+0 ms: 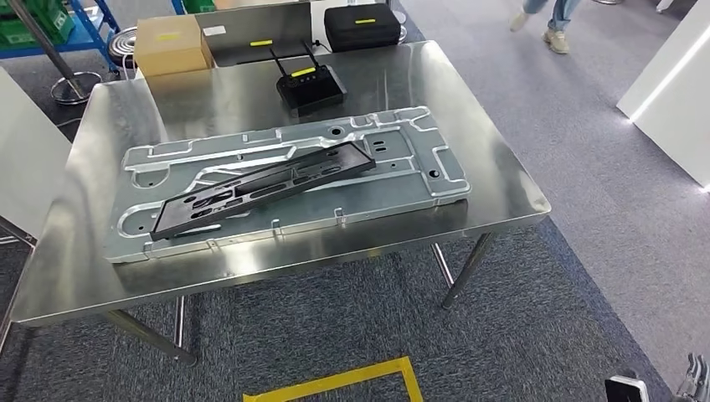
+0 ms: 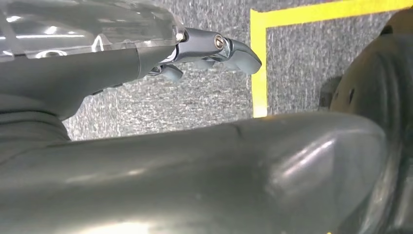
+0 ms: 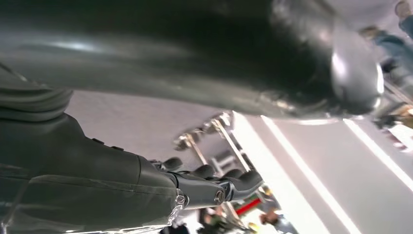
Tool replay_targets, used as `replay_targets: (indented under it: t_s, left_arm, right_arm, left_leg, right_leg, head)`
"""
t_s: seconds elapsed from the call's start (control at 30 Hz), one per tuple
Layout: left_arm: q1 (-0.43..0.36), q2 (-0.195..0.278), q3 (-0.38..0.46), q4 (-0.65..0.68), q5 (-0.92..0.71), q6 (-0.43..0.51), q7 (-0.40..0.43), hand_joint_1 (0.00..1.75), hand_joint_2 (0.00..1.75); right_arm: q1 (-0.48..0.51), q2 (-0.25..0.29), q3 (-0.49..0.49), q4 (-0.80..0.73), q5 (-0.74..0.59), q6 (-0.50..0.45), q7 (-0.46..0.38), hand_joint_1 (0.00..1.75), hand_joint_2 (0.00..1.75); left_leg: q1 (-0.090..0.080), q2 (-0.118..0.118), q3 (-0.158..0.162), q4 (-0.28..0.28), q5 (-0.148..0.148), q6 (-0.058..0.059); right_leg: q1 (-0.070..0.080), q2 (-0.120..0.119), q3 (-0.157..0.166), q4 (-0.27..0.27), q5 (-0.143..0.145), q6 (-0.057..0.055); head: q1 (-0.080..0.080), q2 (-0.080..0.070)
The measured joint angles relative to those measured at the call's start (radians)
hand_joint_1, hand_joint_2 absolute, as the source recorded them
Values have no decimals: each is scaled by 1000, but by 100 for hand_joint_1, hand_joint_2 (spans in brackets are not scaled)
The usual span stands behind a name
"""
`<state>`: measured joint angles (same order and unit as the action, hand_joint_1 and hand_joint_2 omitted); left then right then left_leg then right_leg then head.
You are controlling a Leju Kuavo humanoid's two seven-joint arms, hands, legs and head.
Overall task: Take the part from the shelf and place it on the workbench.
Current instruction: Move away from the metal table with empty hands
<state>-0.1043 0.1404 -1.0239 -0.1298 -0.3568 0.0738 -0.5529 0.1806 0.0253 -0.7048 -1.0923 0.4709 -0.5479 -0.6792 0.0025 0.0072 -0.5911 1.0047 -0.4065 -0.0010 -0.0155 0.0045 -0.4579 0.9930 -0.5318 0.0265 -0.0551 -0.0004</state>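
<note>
A long black frame-like part (image 1: 259,188) lies slantwise on a large silver machined plate (image 1: 402,184), which rests flat on the steel workbench (image 1: 477,100). Neither hand touches it. My left hand (image 2: 209,51) hangs over grey carpet with its fingers stretched out and nothing in them. My right hand (image 3: 214,183) is moving fast, pointing about level, fingers apart and holding nothing; its fingertips (image 1: 695,377) show at the bottom right corner of the head view, well short of the workbench.
At the workbench's far side stand a black controller with two antennas (image 1: 311,86), a cardboard box (image 1: 172,43) and a black case (image 1: 362,25). Yellow floor tape (image 1: 352,381) runs in front. A person's legs (image 1: 548,21) are beyond; a white panel (image 1: 674,84) stands right.
</note>
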Motion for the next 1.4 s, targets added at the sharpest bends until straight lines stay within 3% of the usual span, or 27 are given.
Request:
replay_targets:
  t_s: [0.07,0.1,0.17,0.23,0.27,0.33,0.4,0.47,0.53,0.6,0.67,0.73,0.77,0.8,0.83,0.87,0.9,0.97,1.0,1.03,1.1,1.13,1.23,1.27,1.3,1.33,1.4]
  left_arm:
    - [0,0,-1,0,0,-1,4,0,0]
    - [1,0,-2,0,0,-2,8,0,0]
    - [0,-1,-5,0,-2,-2,16,0,0]
    - [0,-2,-8,0,-4,4,22,0,0]
    - [0,-2,-9,0,-4,7,24,0,0]
    - [-1,-4,-10,0,-4,14,27,0,0]
    - [-4,-7,-11,0,-4,19,29,0,0]
    - [-11,-9,-14,0,-6,23,30,0,0]
    - [-18,-11,-17,0,-9,24,31,0,0]
    - [-20,-13,-17,0,-9,25,32,0,0]
    - [-21,-15,-18,0,-10,24,33,0,0]
    - [-22,-16,-18,0,-12,24,34,0,0]
    - [-21,-17,-18,0,-13,25,34,0,0]
    - [-21,-18,-18,0,-13,25,34,0,0]
    - [-20,-19,-18,0,-13,25,34,0,0]
    - [-20,-21,-18,0,-13,25,34,0,0]
    - [-20,-22,-18,0,-13,26,34,0,0]
    - [-20,-23,-18,0,-13,27,34,0,0]
    - [-21,-23,-18,0,-13,27,34,0,0]
    - [-21,-23,-19,0,-13,27,34,0,0]
    - [-19,-24,-20,0,-14,27,35,0,0]
    - [-18,-24,-20,0,-15,27,35,0,0]
    - [-21,-24,-24,0,-21,27,35,0,0]
    - [-21,-24,-24,0,-22,27,35,0,0]
    - [-21,-24,-25,0,-22,27,35,0,0]
    - [-21,-24,-25,0,-22,27,35,0,0]
    - [-23,-24,-25,0,-22,27,35,0,0]
  right_arm:
    - [-25,-1,-31,92,-4,39,2,0,0]
    - [-46,-1,-55,154,-3,66,4,0,0]
    - [-87,-2,-113,296,13,101,12,0,0]
    - [-112,-3,-153,423,48,99,48,0,0]
    - [-123,-4,-163,478,69,94,79,0,0]
    - [-142,-6,-177,570,107,90,158,0,0]
    - [-158,-8,-186,643,136,91,238,0,0]
    - [-171,-9,-192,707,159,95,306,0,0]
    - [-176,-9,-194,751,180,107,364,0,0]
    - [-178,-9,-195,782,200,126,399,0,0]
    - [-181,-8,-195,804,214,140,416,0,0]
    - [-184,-9,-195,816,221,147,424,0,0]
    - [-186,-10,-195,821,223,150,426,0,0]
    - [-188,-10,-195,826,225,153,428,0,0]
    - [-189,-10,-195,829,226,157,429,0,0]
    - [-191,-10,-195,832,227,162,432,0,0]
    - [-193,-11,-195,834,229,171,436,0,0]
    - [-202,-12,-194,837,234,197,450,0,0]
    - [-206,-12,-194,840,238,209,456,0,0]
    - [-209,-11,-193,843,241,218,460,0,0]
    - [-210,-11,-191,848,246,226,464,0,0]
    - [-211,-11,-191,850,247,227,466,0,0]
    - [-211,-11,-191,853,248,227,467,0,0]
    - [-211,-11,-191,854,248,227,467,0,0]
    - [-211,-11,-191,856,248,227,467,0,0]
    - [-211,-11,-191,857,248,227,467,0,0]
    - [-211,-11,-191,859,248,227,467,0,0]
  left_leg:
    - [3,0,-6,-1,9,-14]
    - [5,0,-14,10,-6,-18]
    - [8,-1,-44,89,-93,-22]
    - [8,-2,-75,218,-187,-25]
    - [8,-2,-77,266,-201,-26]
    - [7,-2,-37,270,-167,-21]
    - [3,4,66,152,-130,-8]
    - [-6,19,162,13,-142,5]
    - [-14,24,188,-41,-149,15]
    - [-13,16,172,-46,-122,27]
    - [-10,7,145,-52,-89,37]
    - [-10,-6,107,-51,-60,39]
    - [-10,-13,87,-48,-45,37]
    - [-9,-20,66,-44,-31,35]
    - [-7,-24,47,-39,-19,32]
    - [-6,-29,27,-33,-9,29]
    - [-5,-32,10,-25,1,25]
    - [-4,-38,-16,-10,17,13]
    - [-4,-40,-23,-6,26,6]
    - [-4,-42,-27,-5,35,-1]
    - [-2,-40,-36,0,34,-12]
    - [0,-35,-47,20,7,-17]
    - [4,-20,-96,187,-143,-28]
    - [5,-19,-106,250,-171,-31]
    - [5,-18,-104,292,-172,-32]
    - [5,-17,-86,301,-152,-31]
    - [3,-14,5,211,-101,-22]
  right_leg:
    - [1,-1,-13,-4,16,-20]
    - [2,-2,-23,-7,29,-30]
    - [4,-6,-50,-10,55,-45]
    - [9,-9,-82,-7,78,-51]
    - [13,-9,-99,-5,89,-52]
    - [19,-10,-134,3,110,-53]
    - [25,-12,-163,13,128,-52]
    - [28,-18,-180,21,145,-47]
    - [25,-29,-182,20,164,-37]
    - [20,-32,-187,22,159,-23]
    - [16,-22,-207,80,77,-11]
    - [12,-16,-232,208,-32,-3]
    - [10,-16,-236,268,-56,-1]
    - [8,-16,-229,304,-54,1]
    - [7,-16,-205,304,-29,3]
    - [5,-14,-165,270,1,4]
    - [3,-8,-107,202,18,5]
    - [4,6,1,48,2,0]
    - [6,12,30,-2,-14,-5]
    - [10,12,38,-23,-21,-12]
    - [10,5,24,-24,-7,-30]
    - [10,0,14,-24,4,-39]
    - [13,-12,-28,-24,41,-53]
    - [15,-15,-45,-22,53,-53]
    - [17,-18,-63,-19,64,-53]
    - [20,-21,-81,-15,75,-52]
    - [24,-25,-115,-4,95,-50]
  head:
    - [0,0]
    - [0,0]
    - [-1,0]
    - [-1,0]
    - [-1,0]
    - [-1,0]
    - [-1,0]
    - [-1,0]
    - [-1,0]
    - [-1,0]
    - [-1,0]
    - [-1,0]
    - [-1,0]
    - [-1,0]
    - [-1,0]
    - [-1,0]
    - [-1,0]
    - [-1,0]
    - [-1,0]
    - [-1,0]
    - [-1,0]
    - [-1,0]
    - [-1,0]
    - [-1,0]
    - [-1,0]
    - [-1,0]
    - [-1,0]
